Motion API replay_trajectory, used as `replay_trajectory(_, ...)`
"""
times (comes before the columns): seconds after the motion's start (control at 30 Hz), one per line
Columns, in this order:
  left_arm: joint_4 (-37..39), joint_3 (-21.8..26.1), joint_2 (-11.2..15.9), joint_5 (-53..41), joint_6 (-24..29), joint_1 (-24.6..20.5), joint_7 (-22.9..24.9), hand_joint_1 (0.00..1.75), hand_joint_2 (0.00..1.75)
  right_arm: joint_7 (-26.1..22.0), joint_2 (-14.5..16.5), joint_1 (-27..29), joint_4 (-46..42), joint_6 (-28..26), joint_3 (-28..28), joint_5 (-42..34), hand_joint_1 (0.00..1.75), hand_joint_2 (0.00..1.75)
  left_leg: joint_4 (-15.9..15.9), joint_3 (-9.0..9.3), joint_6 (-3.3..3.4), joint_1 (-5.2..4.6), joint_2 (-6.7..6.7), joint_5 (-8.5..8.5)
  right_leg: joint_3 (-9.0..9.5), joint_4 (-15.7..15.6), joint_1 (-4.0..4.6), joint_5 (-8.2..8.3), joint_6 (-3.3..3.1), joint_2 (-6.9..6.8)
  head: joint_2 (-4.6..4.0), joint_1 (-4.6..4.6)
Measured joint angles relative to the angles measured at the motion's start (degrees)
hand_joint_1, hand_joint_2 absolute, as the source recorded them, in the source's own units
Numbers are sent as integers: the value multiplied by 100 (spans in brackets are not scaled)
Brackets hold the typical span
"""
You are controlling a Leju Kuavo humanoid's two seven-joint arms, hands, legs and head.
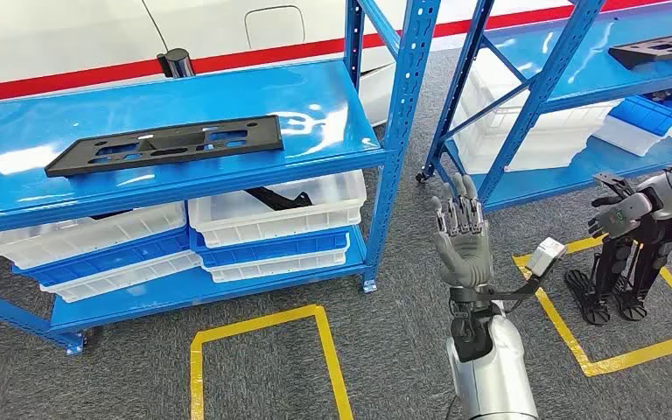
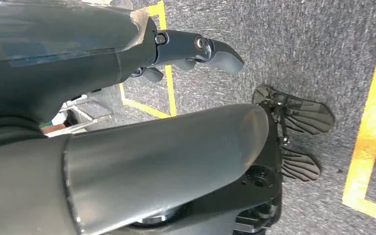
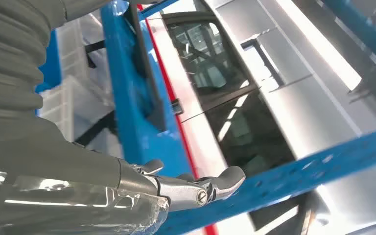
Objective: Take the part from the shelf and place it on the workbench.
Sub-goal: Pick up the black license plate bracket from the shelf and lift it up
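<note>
Right hand raised with nothing in it, part on the shelf.
The black part (image 1: 168,144) lies flat on the blue shelf (image 1: 332,114), far left. The right hand (image 1: 464,241) points forward, fingers spread, well apart from it. The left hand (image 2: 196,51) hangs loosely curled, holding nothing, over grey floor (image 2: 298,44).

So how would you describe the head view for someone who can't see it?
A raised right hand, fingers spread and holding nothing, faces a blue shelf on which a flat black part lies. White bins sit below, and yellow floor tape marks the grey carpet.
</note>
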Motion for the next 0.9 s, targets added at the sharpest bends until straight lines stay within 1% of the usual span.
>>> replay_trajectory(0.07, 8, 20, -2, -22, -19, 5, 0, 0, 0, -36, -13, -3, -147, -104, 127, 61, 0, 175, 0, 0, 0, 0, 0, 0, 0, 0, 0, 0, 0, 0, 0, 0)
replay_trajectory(0.23, 31, 82, -10, -88, -74, 27, 0, 0, 0, -203, -94, -60, -761, -663, 749, 480, 0, 175, 0, 2, 0, 0, 0, 0, 1, 0, 0, 0, 0, 0, -1, 0)
replay_trajectory(0.53, 81, 200, -24, -150, -160, 49, 0, 0, 0, -388, -231, -285, -1323, -1627, 1700, 1629, 0, 175, 0, 4, -2, 1, -2, 2, 3, 0, 0, 0, 0, -1, 1, 0)
replay_trajectory(0.63, 81, 214, -27, -153, -167, 50, 0, 0, 0, -398, -245, -322, -1364, -1776, 1829, 1829, 0, 175, 0, 3, -2, 1, -7, 2, 4, 1, 0, 0, 0, -2, -1, 0)
replay_trajectory(0.9, 82, 215, -27, -155, -167, 50, 0, 0, 0, -400, -249, -331, -1375, -1812, 1860, 1877, 0, 175, 0, 3, -2, 1, -7, 2, 4, 1, 0, 0, 0, -2, -1, 0)
